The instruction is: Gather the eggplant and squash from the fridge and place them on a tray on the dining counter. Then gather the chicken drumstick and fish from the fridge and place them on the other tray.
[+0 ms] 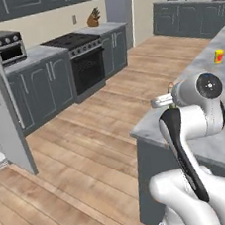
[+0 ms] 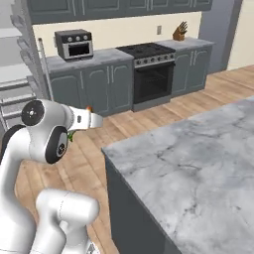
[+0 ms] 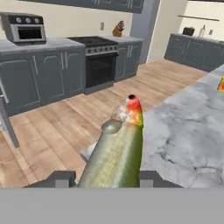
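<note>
Gripper (image 3: pixel 107 178) closed partway on the fish (image 3: pixel 114 153), one dark fingertip (image 3: pixel 61 178) showing on each side of the body, pressed against it. Fish held lengthwise along the hand, olive-green body nearest, pale head with red-orange snout pointing away. Held in the air, at the near corner of the dining counter (image 3: pixel 183 135), snout above the floor (image 3: pixel 57 122) just off the grey marble edge. In the right base view, gripper (image 2: pixel 94 120) sticking out sideways from the white arm, a speck of red and green visible beside it. In the left base view, gripper (image 1: pixel 159 101) near the counter's corner (image 1: pixel 151 124). Farther off: wood floor, then grey cabinets with a black stove (image 3: pixel 98 61), a toaster oven (image 3: pixel 24 28) on the worktop left of it, a knife block (image 3: pixel 117 30) to its right. Small yellow-red item (image 1: pixel 219 56) on the counter, well apart from the fish.
</note>
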You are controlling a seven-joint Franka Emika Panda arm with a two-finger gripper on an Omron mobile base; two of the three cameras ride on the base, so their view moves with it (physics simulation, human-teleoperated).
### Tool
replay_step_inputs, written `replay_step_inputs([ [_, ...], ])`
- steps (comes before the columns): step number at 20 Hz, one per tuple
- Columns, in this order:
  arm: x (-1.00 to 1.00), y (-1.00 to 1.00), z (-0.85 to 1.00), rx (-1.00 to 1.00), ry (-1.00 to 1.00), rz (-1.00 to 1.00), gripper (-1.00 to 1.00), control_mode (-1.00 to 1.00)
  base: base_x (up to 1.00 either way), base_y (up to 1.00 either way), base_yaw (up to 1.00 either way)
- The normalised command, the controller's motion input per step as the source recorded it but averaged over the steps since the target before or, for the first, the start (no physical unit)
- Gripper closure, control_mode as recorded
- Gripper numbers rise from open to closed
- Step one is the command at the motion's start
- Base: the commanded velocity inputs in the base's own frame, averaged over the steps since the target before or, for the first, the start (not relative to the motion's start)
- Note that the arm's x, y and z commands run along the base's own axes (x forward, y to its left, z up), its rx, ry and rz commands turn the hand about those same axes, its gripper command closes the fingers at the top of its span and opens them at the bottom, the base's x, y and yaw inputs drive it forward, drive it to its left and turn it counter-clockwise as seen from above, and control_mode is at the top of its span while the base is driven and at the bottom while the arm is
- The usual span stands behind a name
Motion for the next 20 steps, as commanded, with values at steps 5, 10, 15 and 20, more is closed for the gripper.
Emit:
replay_step_inputs([
  [5,0.00,0.00,0.00,0.00,0.00,0.00,1.00,1.00,-0.24,-0.76,-0.55],
  [10,0.00,0.00,0.00,0.00,0.00,0.00,1.00,1.00,-0.35,-0.98,-0.49],
  [15,0.00,0.00,0.00,0.00,0.00,0.00,1.00,1.00,-0.66,-0.92,-0.44],
  [20,0.00,0.00,0.00,0.00,0.00,0.00,1.00,1.00,-0.82,-0.55,-0.32],
])
